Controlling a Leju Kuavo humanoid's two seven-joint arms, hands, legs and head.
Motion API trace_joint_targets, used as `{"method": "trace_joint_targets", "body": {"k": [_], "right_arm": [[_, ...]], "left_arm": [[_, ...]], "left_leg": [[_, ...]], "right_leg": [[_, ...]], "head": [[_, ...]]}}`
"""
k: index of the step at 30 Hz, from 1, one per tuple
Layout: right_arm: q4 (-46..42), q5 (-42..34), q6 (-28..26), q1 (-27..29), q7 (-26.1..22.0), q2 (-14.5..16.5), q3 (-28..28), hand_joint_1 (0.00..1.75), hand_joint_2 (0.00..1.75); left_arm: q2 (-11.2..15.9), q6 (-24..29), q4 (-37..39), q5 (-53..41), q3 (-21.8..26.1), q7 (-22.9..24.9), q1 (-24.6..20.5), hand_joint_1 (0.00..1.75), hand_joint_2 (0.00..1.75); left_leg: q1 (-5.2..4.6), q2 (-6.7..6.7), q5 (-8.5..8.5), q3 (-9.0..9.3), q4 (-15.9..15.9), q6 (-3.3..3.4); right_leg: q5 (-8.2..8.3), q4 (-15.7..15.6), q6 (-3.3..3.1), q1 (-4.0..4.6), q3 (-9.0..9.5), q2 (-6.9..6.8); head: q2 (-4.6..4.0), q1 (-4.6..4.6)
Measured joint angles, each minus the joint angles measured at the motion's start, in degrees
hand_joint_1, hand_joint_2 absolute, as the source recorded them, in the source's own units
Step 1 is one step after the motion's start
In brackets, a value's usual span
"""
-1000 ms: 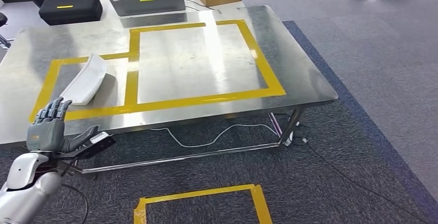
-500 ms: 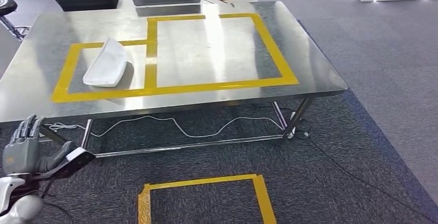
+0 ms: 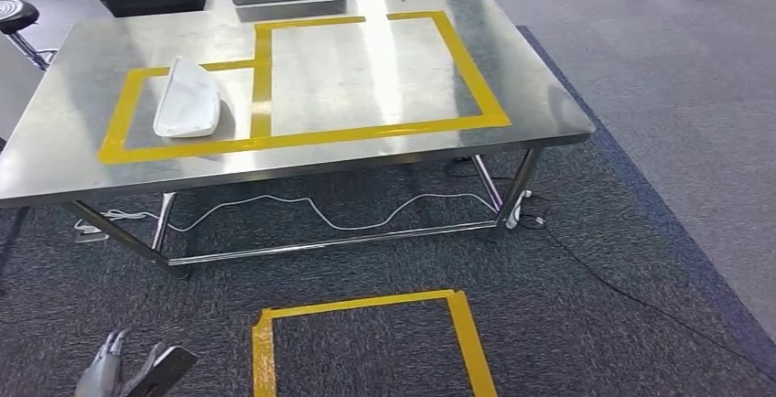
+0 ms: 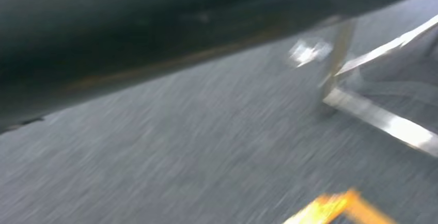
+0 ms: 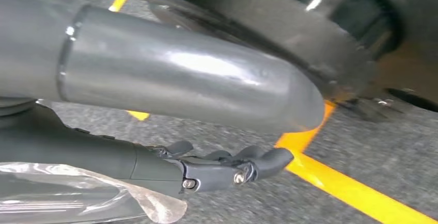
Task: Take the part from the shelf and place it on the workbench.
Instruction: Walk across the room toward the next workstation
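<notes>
Fingers of the left hand are hanging spread and holding nothing, low over the carpet beside the floor tape square. Just right of that, up on the bench, the white part is lying inside the smaller taped box, well in from the near edge. The placing looks done, so the arm is best kept low and clear of that near edge. Further right, the larger taped box is sitting bare, with open carpet beyond. The right hand is hanging, fingers curled; I cannot tell whether it is gripping the clear plastic beside it.
</notes>
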Motion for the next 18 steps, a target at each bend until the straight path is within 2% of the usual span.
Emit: {"method": "trace_joint_targets", "body": {"k": [1, 2, 3, 4, 5, 6, 7, 8, 9, 11, 12, 13, 14, 15, 16, 17, 18], "right_arm": [[0.0, 0.1, 0.2, 0.0, 0.5, 0.0, 0.0, 0.00, 0.00], [0.0, 0.1, 0.3, -0.1, 1.1, 0.0, 0.0, 0.00, 0.00], [0.0, 0.2, 0.5, -0.1, 1.7, 0.0, 0.0, 0.00, 0.00], [0.1, 0.2, 0.7, -0.2, 2.3, 0.0, 0.0, 0.00, 0.00], [0.1, 0.3, 0.8, -0.2, 2.9, 0.0, 0.0, 0.00, 0.00], [0.1, 0.3, 0.9, -0.3, 3.5, 0.0, 0.0, 0.00, 0.00], [0.1, 0.4, 1.1, -0.3, 4.2, -0.1, 0.0, 0.00, 0.00], [0.1, 0.4, 1.2, -0.4, 4.9, -0.1, 0.0, 0.00, 0.00], [0.2, 0.4, 1.3, -0.5, 5.6, -0.2, 0.0, 0.00, 0.00], [0.3, 0.5, 1.5, -0.5, 6.4, -0.2, 0.0, 0.00, 0.00], [0.4, 0.5, 1.6, -0.5, 6.6, -0.2, 0.0, 0.00, 0.00], [0.5, 0.5, 1.6, -0.5, 6.7, -0.2, 0.0, 0.00, 0.00], [0.6, 0.5, 1.6, -0.5, 6.8, -0.2, 0.0, 0.00, 0.00], [0.6, 0.5, 1.7, -0.6, 6.9, -0.3, 0.0, 0.00, 0.00], [0.6, 0.6, 1.7, -0.6, 7.1, -0.3, 0.0, 0.00, 0.00], [0.6, 0.7, 1.7, -0.6, 7.4, -0.3, 0.0, 0.00, 0.00], [0.6, 0.7, 1.8, -0.6, 7.7, -0.3, 0.0, 0.00, 0.00]], "left_arm": [[-0.7, -0.2, 3.7, 0.4, 0.4, -0.3, -0.8, 0.00, 0.00], [-1.5, -0.5, 7.1, 0.7, 0.7, -0.3, -1.5, 0.00, 0.00], [-2.2, -0.8, 10.2, 0.9, 1.0, -0.1, -2.1, 0.00, 0.00], [-2.9, -1.2, 13.1, 1.0, 1.2, 0.3, -2.6, 0.00, 0.00], [-3.4, -1.7, 15.5, 1.2, 1.5, 0.8, -3.0, 0.00, 0.00], [-3.9, -2.3, 17.4, 1.3, 1.6, 1.4, -3.4, 0.00, 0.00], [-4.3, -3.0, 19.1, 1.4, 1.8, 2.2, -3.8, 0.00, 0.00], [-4.7, -3.6, 20.6, 1.5, 1.9, 3.1, -4.0, 0.00, 0.00], [-5.2, -4.1, 22.0, 1.7, 2.1, 4.1, -4.2, 0.00, 0.00], [-5.9, -4.7, 24.3, 1.9, 2.5, 5.2, -4.4, 0.00, 0.00], [-6.3, -4.8, 25.2, 1.9, 2.6, 5.4, -4.4, 0.00, 0.00], [-6.5, -4.9, 25.9, 1.9, 2.8, 5.5, -4.5, 0.00, 0.00], [-6.8, -4.9, 26.5, 1.9, 2.9, 5.6, -4.6, 0.00, 0.00], [-6.9, -5.1, 26.9, 2.0, 2.9, 5.9, -4.7, 0.00, 0.00], [-7.0, -5.5, 27.4, 2.0, 3.0, 6.5, -4.8, 0.00, 0.00], [-7.0, -6.0, 27.9, 2.0, 3.1, 7.6, -4.8, 0.00, 0.00], [-7.1, -6.6, 28.5, 1.9, 3.1, 9.2, -4.9, 0.00, 0.00]], "left_leg": [[0.25, 0.02, -1.94, -0.56, 3.4, -0.29], [0.48, 0.03, -2.32, -0.65, 6.1, -0.57], [0.71, 0.03, -1.28, -0.16, 7.4, -0.83], [0.94, 0.04, 0.71, 1.13, 6.8, -1.07], [1.18, 0.06, 2.72, 3.24, 4.5, -1.29], [1.31, 0.06, 3.38, 5.95, 0.7, -1.47], [1.30, 0.05, 2.98, 8.68, -3.5, -1.29], [1.20, 0.04, 2.12, 10.59, -6.7, -0.97], [0.99, 0.02, 1.22, 11.60, -8.6, -0.51], [0.78, 0.15, 1.67, 11.11, -8.9, 0.71], [0.77, 0.28, 2.28, 10.45, -8.9, 1.33], [0.80, 0.41, 3.02, 9.67, -8.9, 1.98], [0.82, 0.55, 3.91, 8.66, -9.0, 2.49], [0.71, 0.57, 4.72, 7.68, -9.0, 2.77], [0.58, 0.58, 5.56, 6.67, -9.0, 2.93], [0.43, 0.61, 6.42, 5.57, -8.9, 2.96], [0.29, 0.64, 7.23, 4.53, -8.8, 2.95]], "right_leg": [[0.57, 0.2, -0.01, 0.02, -0.81, -0.15], [1.12, 0.4, 0.09, 0.01, -1.77, -0.31], [1.65, 0.8, 0.26, -0.02, -2.81, -0.43], [2.14, 1.2, 0.50, -0.09, -3.92, -0.54], [2.60, 1.8, 0.82, -0.18, -5.03, -0.59], [2.98, 2.4, 1.20, -0.20, -6.00, -0.60], [3.33, 3.0, 1.61, -0.21, -6.75, -0.62], [3.75, 3.4, 2.04, -0.19, -7.17, -0.65], [4.23, 3.5, 2.46, -0.19, -7.37, -0.69], [5.06, 3.4, 3.25, -0.39, -7.53, -0.62], [4.27, 3.7, 3.56, -0.51, -7.92, -0.45], [2.51, 4.8, 3.79, -0.58, -8.48, -0.25], [-0.53, 7.2, 3.96, -0.64, -9.24, -0.03], [-3.86, 10.4, 4.08, -0.62, -10.01, 0.08], [-6.36, 14.2, 4.18, -0.61, -10.53, 0.14], [-7.57, 17.6, 4.23, -0.61, -10.67, 0.16], [-6.98, 19.5, 4.21, -0.61, -10.11, 0.17]], "head": [[0.00, -0.12], [0.00, -0.14], [0.01, -0.19], [0.01, -0.21], [0.01, -0.23], [0.01, -0.26], [0.01, -0.26], [0.01, -0.25], [0.01, -0.26], [0.00, -0.25], [0.00, -0.23], [-0.01, -0.10], [-0.01, 0.08], [-0.01, 0.32], [-0.01, 0.50], [0.00, 0.63], [0.01, 0.68]]}}
